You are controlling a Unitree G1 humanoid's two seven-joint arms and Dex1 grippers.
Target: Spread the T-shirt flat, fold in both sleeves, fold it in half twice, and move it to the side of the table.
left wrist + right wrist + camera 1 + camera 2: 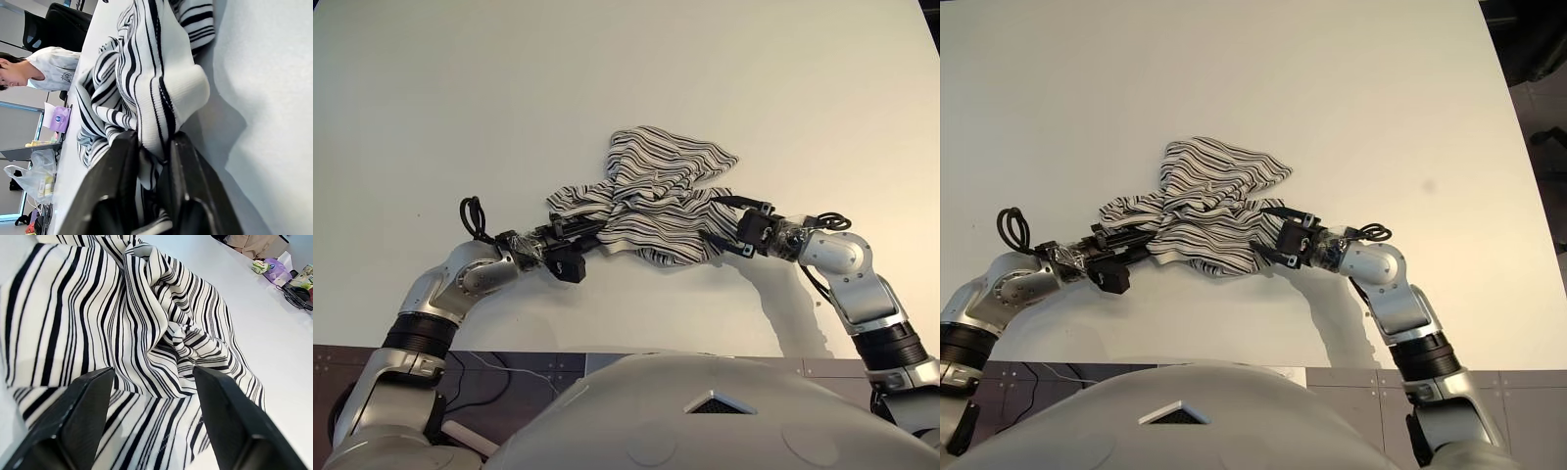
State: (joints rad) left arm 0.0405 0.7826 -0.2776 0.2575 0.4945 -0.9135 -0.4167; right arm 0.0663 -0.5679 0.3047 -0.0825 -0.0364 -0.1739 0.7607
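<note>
A black-and-white striped T-shirt [661,191] lies crumpled in a heap near the middle of the white table [607,78]. My left gripper [594,227] comes in from the left, shut on a bunched fold at the shirt's left edge. In the left wrist view the fingers [122,161] pinch the striped cloth [146,73]. My right gripper [713,219] is open at the heap's right edge. Its two fingers [88,401] stand wide apart over the striped fabric [122,308], low above the table.
Bare white tabletop surrounds the heap on all sides, widest at the far side. The table's right edge [1518,147] drops to the floor. Its near edge [607,350] runs just below my arms. Small items [274,269] sit at a distant table end.
</note>
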